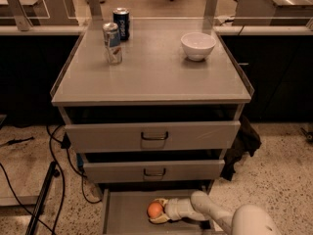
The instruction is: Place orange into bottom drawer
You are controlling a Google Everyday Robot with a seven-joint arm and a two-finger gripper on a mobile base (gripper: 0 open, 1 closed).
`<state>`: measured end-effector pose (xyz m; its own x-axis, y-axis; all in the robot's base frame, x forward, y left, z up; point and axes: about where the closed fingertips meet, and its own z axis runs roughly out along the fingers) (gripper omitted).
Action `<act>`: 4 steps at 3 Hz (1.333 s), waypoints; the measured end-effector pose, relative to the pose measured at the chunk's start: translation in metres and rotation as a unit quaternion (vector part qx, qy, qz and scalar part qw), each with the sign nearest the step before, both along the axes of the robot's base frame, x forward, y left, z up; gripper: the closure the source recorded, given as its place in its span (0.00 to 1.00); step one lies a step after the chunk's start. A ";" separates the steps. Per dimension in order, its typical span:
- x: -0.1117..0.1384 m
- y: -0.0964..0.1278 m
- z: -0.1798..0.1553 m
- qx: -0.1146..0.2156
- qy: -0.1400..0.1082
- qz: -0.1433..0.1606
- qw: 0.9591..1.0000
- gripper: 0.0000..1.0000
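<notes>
The orange (pixel 155 209) is a small bright-orange ball inside the open bottom drawer (pixel 122 214), low over its flat grey floor near the middle. My gripper (pixel 157 211) reaches in from the lower right on a white arm (pixel 215 214) and its pale fingers are closed around the orange, one above and one below. The two upper grey drawers with dark loop handles are pushed in above it.
On the cabinet top (pixel 151 67) stand a silver can (pixel 112 43), a dark blue can (pixel 122 24) and a white bowl (pixel 197 45). Black cables (pixel 54 165) and a dark bar (pixel 41 199) lie on the floor at left. A dark cloth (pixel 242 143) hangs at the right.
</notes>
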<state>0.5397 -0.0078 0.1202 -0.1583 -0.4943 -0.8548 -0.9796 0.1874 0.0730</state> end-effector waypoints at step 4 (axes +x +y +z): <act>0.000 0.000 0.000 0.000 0.000 0.000 1.000 0.13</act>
